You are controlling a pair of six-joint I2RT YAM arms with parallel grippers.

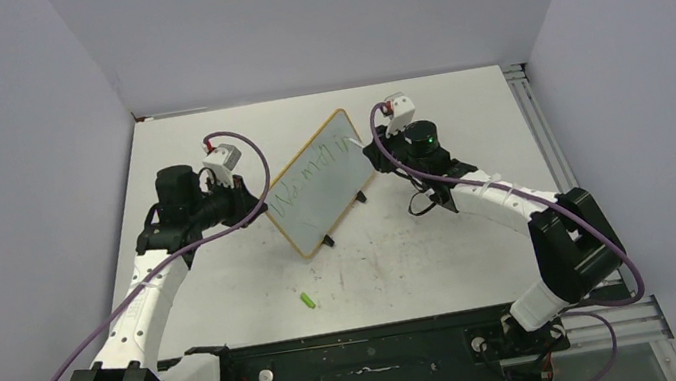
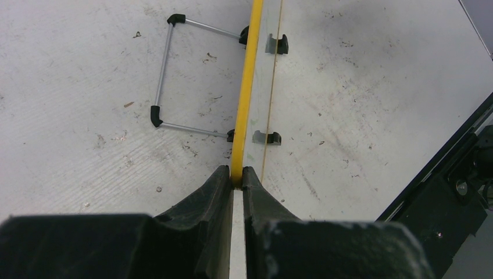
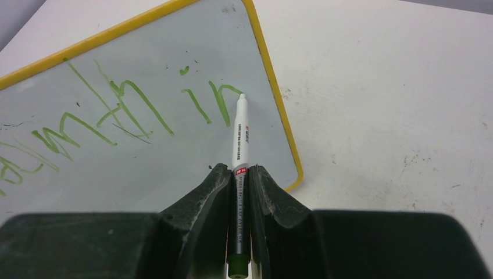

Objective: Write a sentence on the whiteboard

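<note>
The whiteboard (image 1: pixel 319 181) stands tilted at the table's middle, yellow-framed, on black stand feet. Green handwritten words of the sentence (image 1: pixel 312 176) run across it; in the right wrist view the strokes (image 3: pixel 125 104) end in "in". My left gripper (image 1: pixel 250 201) is shut on the board's left edge; the left wrist view shows the yellow frame (image 2: pixel 244 93) pinched between the jaws. My right gripper (image 1: pixel 376 149) is shut on a white marker (image 3: pixel 240 133) with a green end, its tip touching the board (image 3: pixel 174 145) beside the last green stroke.
A small green marker cap (image 1: pixel 308 300) lies on the table in front of the board. The board's wire stand (image 2: pixel 165 75) rests on the table behind it. A black rail (image 1: pixel 370 363) runs along the near edge, a metal rail (image 1: pixel 534 111) on the right.
</note>
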